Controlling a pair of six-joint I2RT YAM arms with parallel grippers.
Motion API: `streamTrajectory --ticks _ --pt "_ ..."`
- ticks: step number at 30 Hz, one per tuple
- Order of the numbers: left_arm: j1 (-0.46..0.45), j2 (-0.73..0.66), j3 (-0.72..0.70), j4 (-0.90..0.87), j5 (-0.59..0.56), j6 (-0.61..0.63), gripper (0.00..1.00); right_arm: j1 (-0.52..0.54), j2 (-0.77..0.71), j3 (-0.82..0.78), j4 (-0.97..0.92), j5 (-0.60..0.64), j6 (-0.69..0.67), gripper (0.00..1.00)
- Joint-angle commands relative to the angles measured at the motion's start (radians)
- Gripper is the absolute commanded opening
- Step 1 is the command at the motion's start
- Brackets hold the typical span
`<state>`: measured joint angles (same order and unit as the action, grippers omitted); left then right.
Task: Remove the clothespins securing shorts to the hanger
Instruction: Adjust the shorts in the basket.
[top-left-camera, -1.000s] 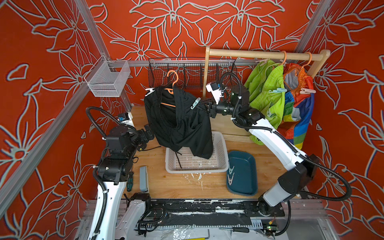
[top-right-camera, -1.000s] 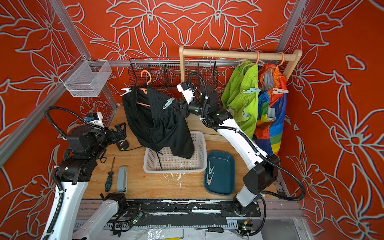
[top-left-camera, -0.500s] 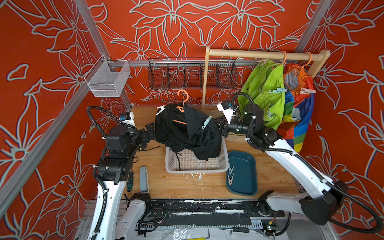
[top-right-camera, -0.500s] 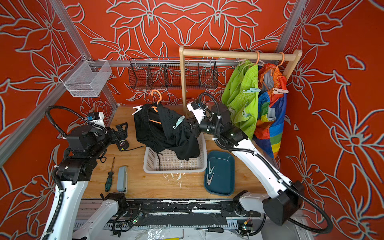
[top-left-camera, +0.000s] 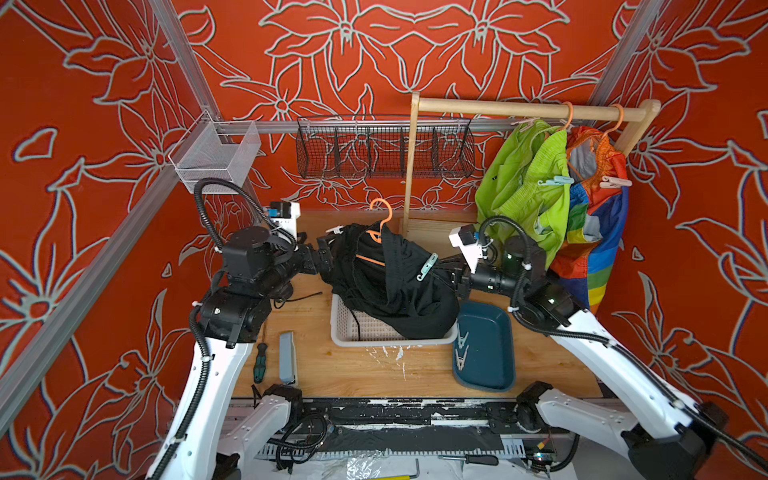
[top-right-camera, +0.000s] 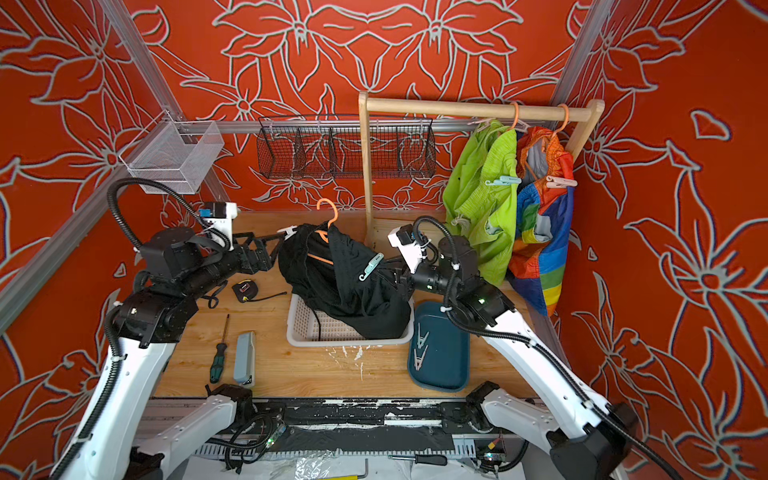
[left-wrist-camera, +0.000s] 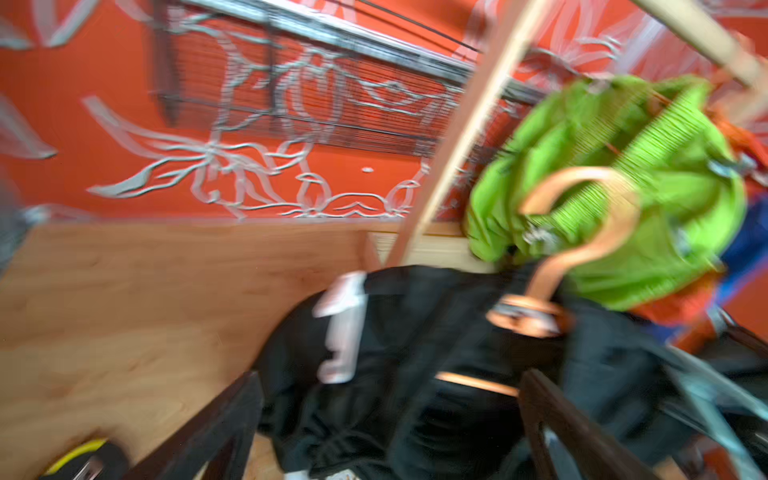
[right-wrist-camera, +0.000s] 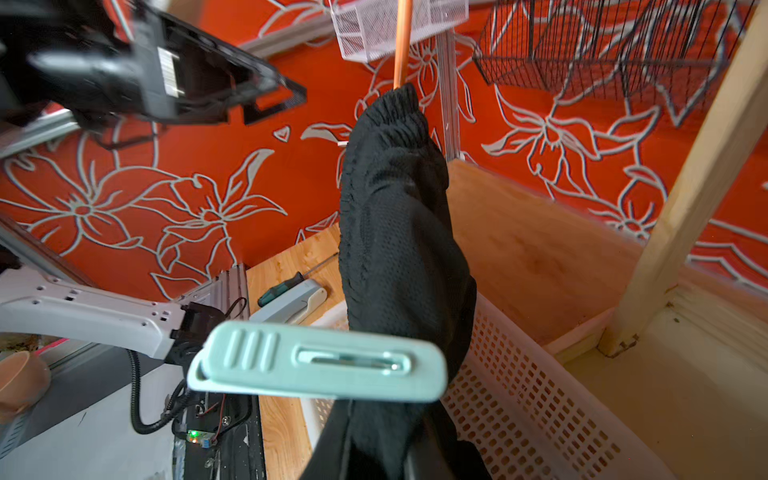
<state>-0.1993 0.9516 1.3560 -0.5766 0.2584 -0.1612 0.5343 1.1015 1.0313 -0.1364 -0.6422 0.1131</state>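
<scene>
A: What shows in both top views?
B: The black shorts (top-left-camera: 395, 291) hang on an orange hanger (top-left-camera: 380, 214) over the middle of the table (top-left-camera: 374, 374); their bottom part sags into the white basket (top-left-camera: 353, 334); a mint peg (top-left-camera: 427, 268) pinches them near the hanger's right end; a pale peg (top-left-camera: 334, 229) sits at its left end.
A: And the arms?
B: The right gripper (top-left-camera: 453, 278) is squeezed tight on the black shorts, just under the mint peg; the left gripper (top-right-camera: 274, 249) has its fingers spread wide, just beside the pale peg, gripping nothing.
A: What else?
B: Two pegs (top-left-camera: 461, 351) lie in the blue tray (top-left-camera: 490, 365), beside the basket, toward the table's right front corner; green shorts (top-left-camera: 519, 187) and rainbow shorts (top-left-camera: 594, 241) hang on the wooden rail (top-left-camera: 498, 109) at the back right corner; a second mint peg (top-left-camera: 555, 181) is on the green pair; a pink peg (top-left-camera: 615, 182) is on the rainbow pair.
A: The left wrist view?
B: It is blurry; two dark fingers (left-wrist-camera: 216, 415) stand far apart; the black shorts, the pale peg and the hanger's hook lie past them.
A: The right wrist view?
B: The mint peg is big and close, clipped on the black shorts; the basket is under them; I cannot see the fingers there.
</scene>
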Motion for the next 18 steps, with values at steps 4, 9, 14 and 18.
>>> streamTrajectory --ticks 4,9,14,18 --pt "-0.032 0.019 0.022 -0.005 0.038 0.098 0.97 0.001 0.096 0.023 0.159 -0.004 -0.007 0.00" --pt "-0.068 0.052 -0.054 0.075 0.041 0.144 0.99 0.002 0.123 0.029 0.181 -0.043 0.018 0.00" --pt "-0.210 0.129 -0.087 0.141 -0.126 0.236 0.99 0.003 0.127 0.035 0.184 -0.056 0.028 0.00" --pt "-0.239 0.137 -0.126 0.259 -0.148 0.253 0.99 0.003 0.130 0.033 0.181 -0.057 0.027 0.00"
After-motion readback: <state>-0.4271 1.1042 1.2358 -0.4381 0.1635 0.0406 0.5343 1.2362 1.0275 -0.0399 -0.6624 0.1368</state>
